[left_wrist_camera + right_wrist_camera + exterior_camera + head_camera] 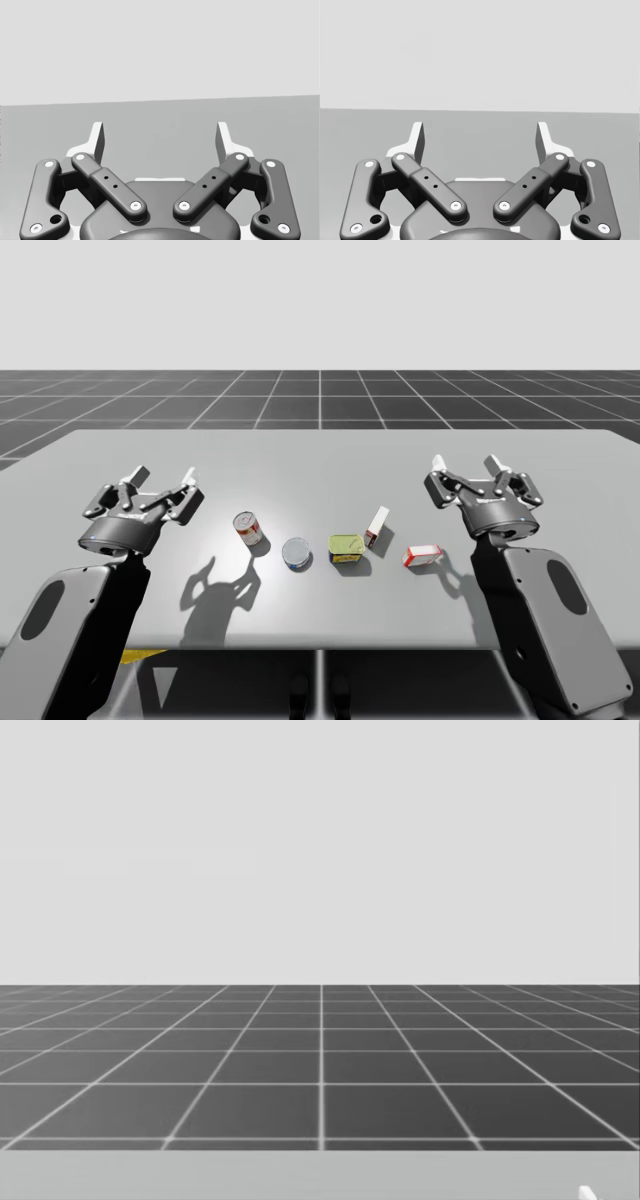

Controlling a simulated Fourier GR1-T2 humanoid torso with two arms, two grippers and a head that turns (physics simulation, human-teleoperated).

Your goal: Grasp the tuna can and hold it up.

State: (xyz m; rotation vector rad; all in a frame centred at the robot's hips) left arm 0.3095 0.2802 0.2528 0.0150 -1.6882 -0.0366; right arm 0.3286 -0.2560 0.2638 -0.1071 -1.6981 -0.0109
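Since the tuna can (pixel 296 554) sits near the middle of the tabletop (pixel 320 455), the question is which arm should go for it. My left claw (pixel 162 483) hangs well to the left of the can and a little beyond it, fingers spread wide with nothing between them. My right claw (pixel 478 472) hangs well to the right of the can, equally spread and empty. I judge the left claw the nearer of the two, and its way in looks less cluttered. Just left of the can stands only a red-and-white upright can (pixel 248 528). To the can's right lie a low yellow-green tin (pixel 346 549), a white box (pixel 377 526) and a red-and-white box (pixel 421 556). The tuna can looks low and round, resting flat with its lid up, so it offers no long axis to line up with. A reach from above, fingers straddling its wall, seems called for. Nothing is grasped yet.
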